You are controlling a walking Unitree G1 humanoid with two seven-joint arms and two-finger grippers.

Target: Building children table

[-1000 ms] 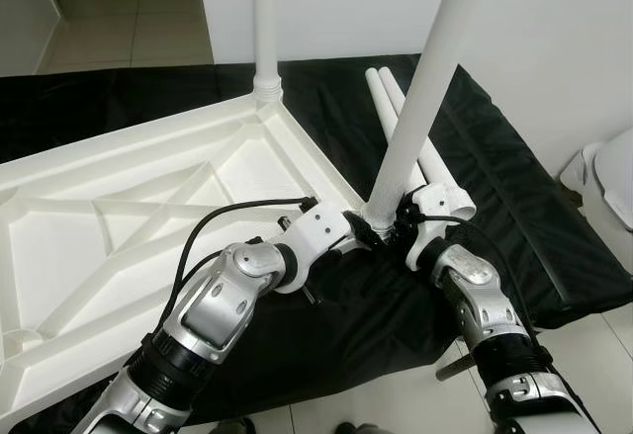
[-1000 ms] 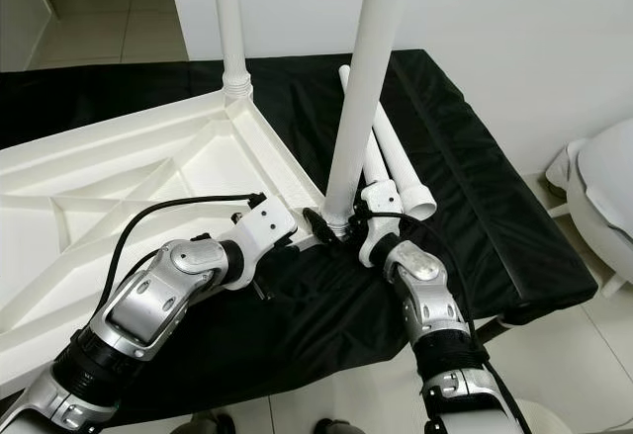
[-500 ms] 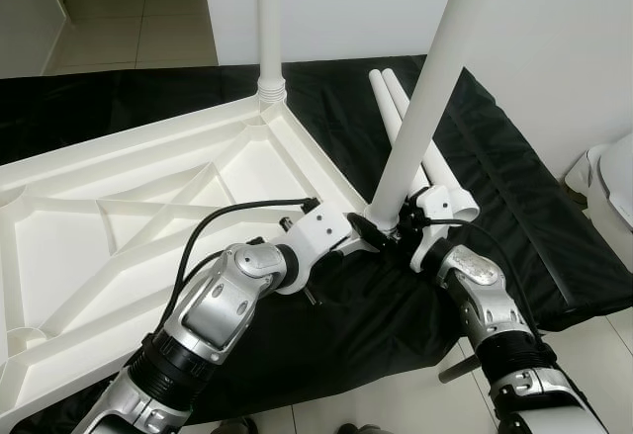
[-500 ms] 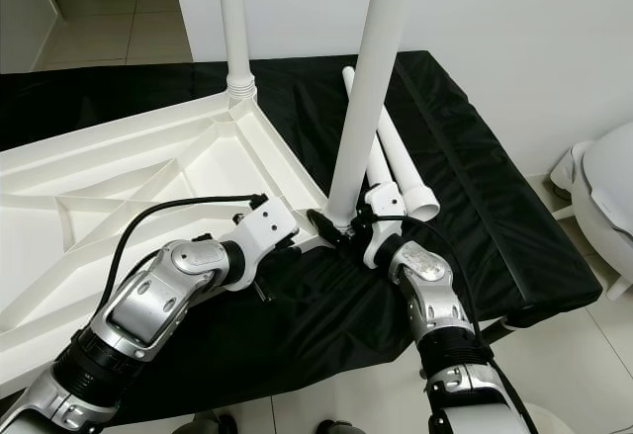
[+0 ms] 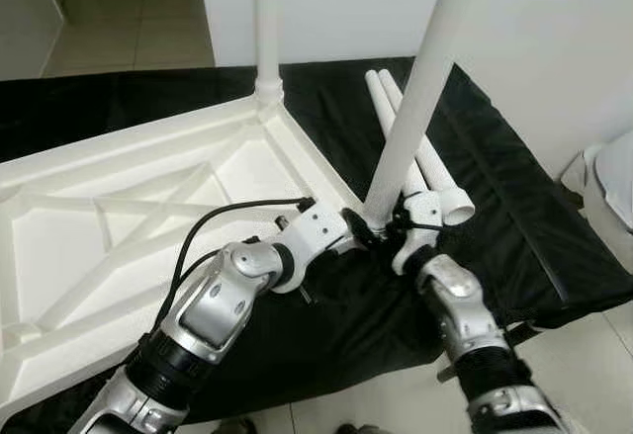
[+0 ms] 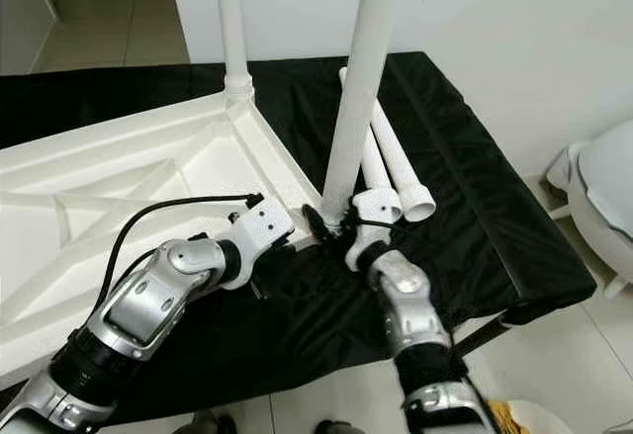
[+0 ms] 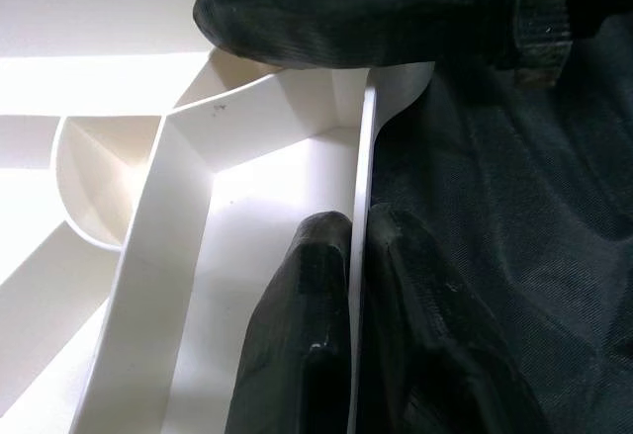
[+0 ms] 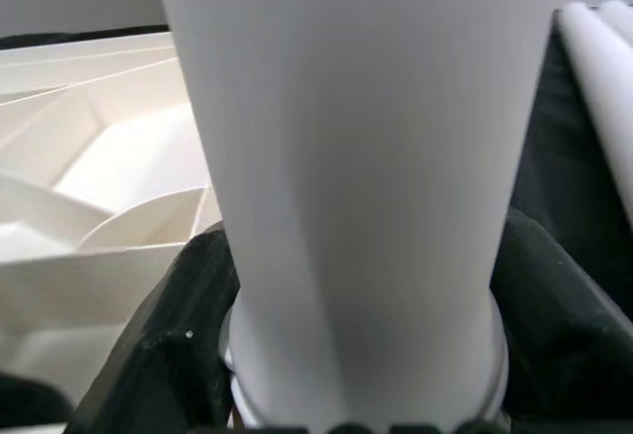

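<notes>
Partly hidden: leg (image 5: pixel 410 108) base behind claws.

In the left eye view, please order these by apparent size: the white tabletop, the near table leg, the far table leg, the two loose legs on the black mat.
1. White tabletop.
2. Near table leg, enlarged by nearness.
3. Far table leg and loose legs: too alike to rank; both are partly cut off or hidden.

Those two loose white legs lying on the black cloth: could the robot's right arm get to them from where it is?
Probably yes. The two loose legs lie just past the right gripper, nothing between them, but it is shut on the near leg and must let go first.
</notes>
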